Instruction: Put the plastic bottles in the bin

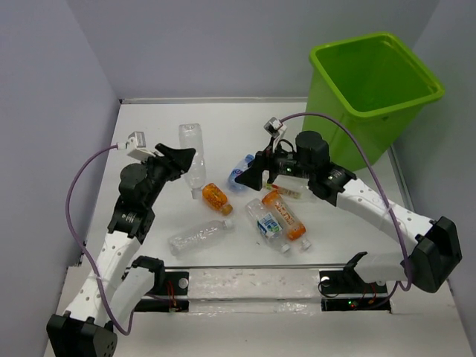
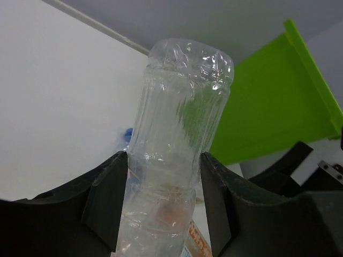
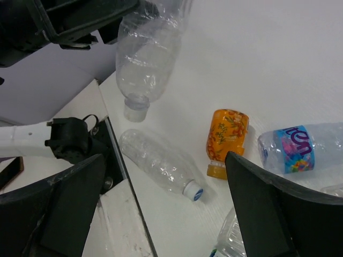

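The left end effector (image 2: 163, 160) is clamped on a clear bottle (image 2: 179, 123), one finger on each side of its ribbed body. The base points up and away, towards the bin (image 1: 353, 123). The neck hangs down on the side away from the bin. The bottle looks raised off the desk (image 1: 223, 119), though I cannot be sure of the gap. It is well apart from the bin, to the bin's left and nearer the arms.

The right end effector (image 3: 164, 158) has its jaws spread wide with nothing between them. It hovers closer to the bin than the left one does, over loose bottles. Through its fingers show a second clear bottle (image 3: 158, 160) lying flat, a small orange bottle (image 3: 228, 133) and a blue-labelled bottle (image 3: 297, 147). An orange-labelled bottle (image 1: 285, 214) lies on the near side of that group. All of them are outside the bin and well short of it.

The step in hand appears to be handing the gripped bottle to the right gripper. The next move calls for a short swing across to that gripper's open jaws. It must meet the right arm, which sits between the bottle and the bin. The right arm seems poised to take the held bottle, and would need to close around it.

The bin's floor is hidden behind its near wall, so whether anything lies inside is unclear. The right arm covers at least one bottle, so a full count is uncertain. The held bottle's neck is cut off in the left wrist view.
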You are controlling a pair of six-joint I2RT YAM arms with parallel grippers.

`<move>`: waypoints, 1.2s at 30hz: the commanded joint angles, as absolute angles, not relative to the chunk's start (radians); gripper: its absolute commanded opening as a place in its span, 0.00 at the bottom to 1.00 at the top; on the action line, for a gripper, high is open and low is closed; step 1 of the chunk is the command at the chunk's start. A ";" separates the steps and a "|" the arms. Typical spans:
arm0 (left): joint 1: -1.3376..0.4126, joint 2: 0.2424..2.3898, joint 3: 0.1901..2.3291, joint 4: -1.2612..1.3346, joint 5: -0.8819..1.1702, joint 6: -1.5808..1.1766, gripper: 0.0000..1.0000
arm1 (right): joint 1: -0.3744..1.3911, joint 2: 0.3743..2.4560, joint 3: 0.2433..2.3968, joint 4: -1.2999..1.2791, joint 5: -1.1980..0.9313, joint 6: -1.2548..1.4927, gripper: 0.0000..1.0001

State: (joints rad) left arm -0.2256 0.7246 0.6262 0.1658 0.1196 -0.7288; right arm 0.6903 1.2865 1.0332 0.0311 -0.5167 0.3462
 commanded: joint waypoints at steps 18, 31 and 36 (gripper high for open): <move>-0.615 0.785 0.597 0.584 0.180 -0.784 0.32 | 0.796 1.382 0.934 0.583 -0.496 0.565 0.68; -0.615 0.739 0.690 -0.116 -0.394 -0.796 0.99 | 0.697 1.129 1.232 -0.007 0.085 0.240 0.25; -0.615 0.871 0.646 -0.150 -0.379 -0.805 0.99 | 0.478 1.167 1.468 -0.132 0.279 0.120 0.25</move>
State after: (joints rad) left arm -0.6147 0.7738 0.6647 -0.0387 -0.3061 -0.7895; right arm 0.6407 1.1667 1.2964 -0.0307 0.0536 0.2501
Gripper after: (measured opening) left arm 0.989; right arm 0.581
